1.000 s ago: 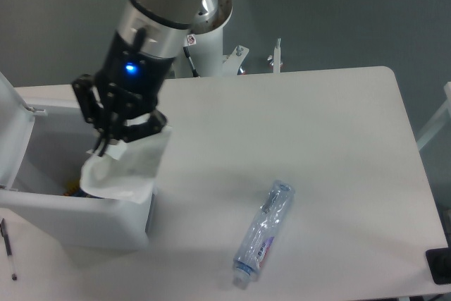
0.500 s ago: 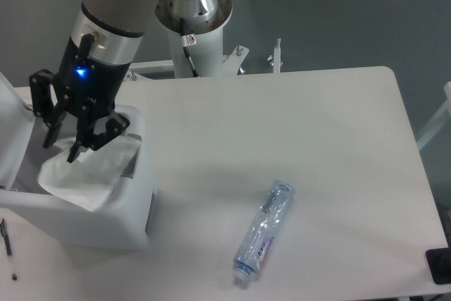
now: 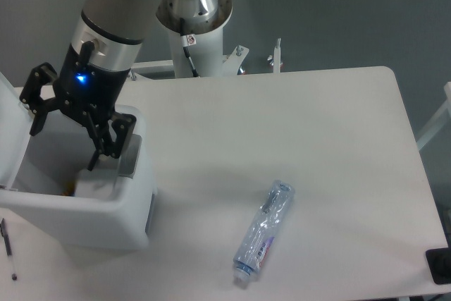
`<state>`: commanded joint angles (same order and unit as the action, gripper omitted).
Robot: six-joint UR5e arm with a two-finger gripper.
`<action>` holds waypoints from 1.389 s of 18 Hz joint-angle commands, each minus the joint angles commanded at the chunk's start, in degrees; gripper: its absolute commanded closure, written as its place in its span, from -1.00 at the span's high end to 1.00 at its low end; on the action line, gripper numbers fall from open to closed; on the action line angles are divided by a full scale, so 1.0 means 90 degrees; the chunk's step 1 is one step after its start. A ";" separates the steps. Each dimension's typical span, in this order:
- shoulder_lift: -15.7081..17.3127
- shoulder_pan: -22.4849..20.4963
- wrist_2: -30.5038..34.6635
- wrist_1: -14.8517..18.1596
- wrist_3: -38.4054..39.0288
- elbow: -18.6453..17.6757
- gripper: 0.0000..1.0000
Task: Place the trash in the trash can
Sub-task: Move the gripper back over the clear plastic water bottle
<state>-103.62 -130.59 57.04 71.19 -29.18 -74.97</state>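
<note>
The black two-finger gripper hangs over the open mouth of the large white boxy plastic trash can, its fingers spread wide with nothing between them. A small blue light glows on the black wrist section just above the fingers. Directly below the gripper, inside the bin against its near wall, lies a pale whitish sheet, the flat translucent-white plastic packet; it is apart from the fingers. A grey patch sits on the rim of the trash can just to the right of the gripper's lower finger, and the hinged white lid stands raised on the gripper's far left.

The slim clear plastic bottle lies on its side on the white table, well apart from the gripper, off to its lower right. It is crumpled, tilted diagonally, with its white cap at the lower end pointing toward the table's near edge. Its label shows blue and red, but the printing is too small to read.

Behind the gripper's arm stands the white cylindrical robot base with a small red-and-white sticker, also illegible. A dark pen lies below the bin at the left edge.
</note>
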 joint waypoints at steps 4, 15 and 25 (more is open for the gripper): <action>-0.0234 -0.0567 0.0000 -0.0019 -0.0010 0.0127 1.00; -0.1572 -0.0832 0.1689 -0.0722 -0.0662 0.0371 1.00; -0.2471 -0.0764 0.2520 -0.0975 -0.1191 0.0821 1.00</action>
<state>-125.85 -137.46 79.72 62.42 -39.90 -67.59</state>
